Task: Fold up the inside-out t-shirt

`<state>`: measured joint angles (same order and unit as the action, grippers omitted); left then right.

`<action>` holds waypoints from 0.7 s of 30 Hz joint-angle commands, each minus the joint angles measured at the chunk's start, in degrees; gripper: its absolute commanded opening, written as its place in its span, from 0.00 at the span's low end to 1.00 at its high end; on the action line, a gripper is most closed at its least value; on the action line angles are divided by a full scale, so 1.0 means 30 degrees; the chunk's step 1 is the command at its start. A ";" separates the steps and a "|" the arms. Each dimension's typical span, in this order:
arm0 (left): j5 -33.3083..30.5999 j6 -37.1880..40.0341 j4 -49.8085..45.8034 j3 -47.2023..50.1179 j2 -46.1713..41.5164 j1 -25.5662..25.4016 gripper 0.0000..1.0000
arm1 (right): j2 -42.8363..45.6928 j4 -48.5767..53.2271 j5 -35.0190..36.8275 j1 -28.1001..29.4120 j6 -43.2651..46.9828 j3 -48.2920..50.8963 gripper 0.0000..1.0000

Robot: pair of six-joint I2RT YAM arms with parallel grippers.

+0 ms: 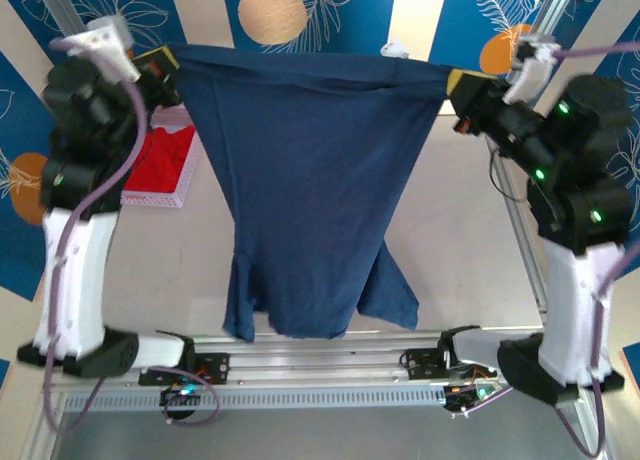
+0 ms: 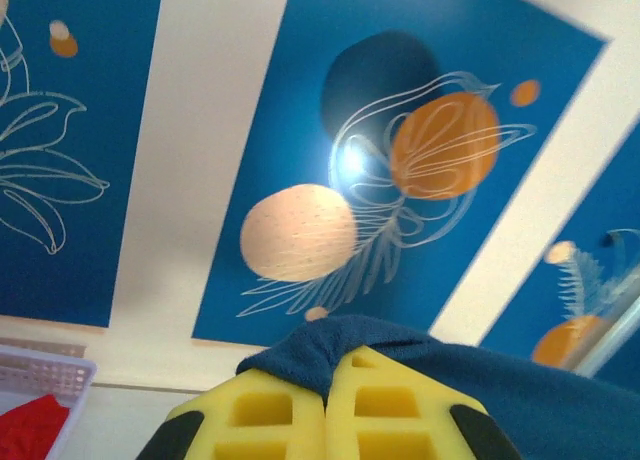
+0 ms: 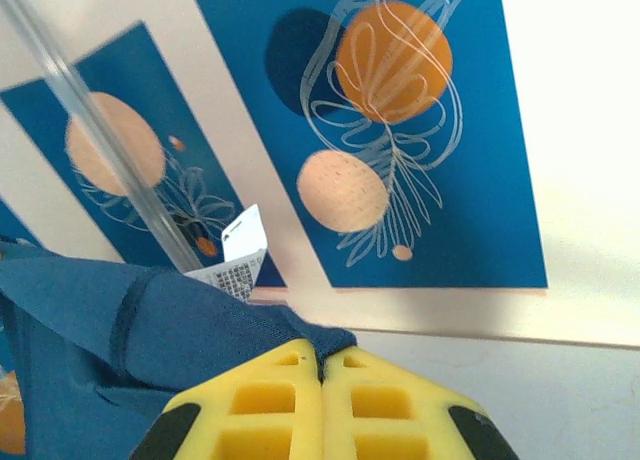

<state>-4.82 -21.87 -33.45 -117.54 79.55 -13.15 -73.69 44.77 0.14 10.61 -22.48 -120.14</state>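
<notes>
Yellow-padded, my left jaws are closed tight on one top corner of the navy t-shirt; my right jaws grip the other, so it hangs spread between them over the surface. Both bites are small: pulling harder apart could slip a corner free and drop that side.

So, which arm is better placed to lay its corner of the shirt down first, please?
Right, probably: the right hand, shut on the shirt, hangs above bare table, while the left hand is beside the basket of red cloth.
</notes>
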 commanded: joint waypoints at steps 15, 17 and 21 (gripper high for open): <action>0.3390 0.1632 -0.1564 -1.2201 0.8173 0.1306 0.00 | -0.8768 -0.0746 -0.1260 -0.0368 -0.0464 -0.9358 0.00; 0.4695 0.1541 -0.1755 -1.0449 0.7035 0.1236 0.00 | -0.7045 -0.1214 -0.0853 -0.0315 -0.0332 -0.5947 0.00; 0.6688 0.1603 -0.0407 -0.1200 0.2874 0.0011 0.00 | -0.2630 -0.2887 0.1337 -0.0367 -0.0535 0.3346 0.00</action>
<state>8.29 -18.17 -40.03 -140.62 97.67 -10.28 -89.76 39.92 -1.54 9.52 -23.83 -127.07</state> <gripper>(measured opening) 0.036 0.057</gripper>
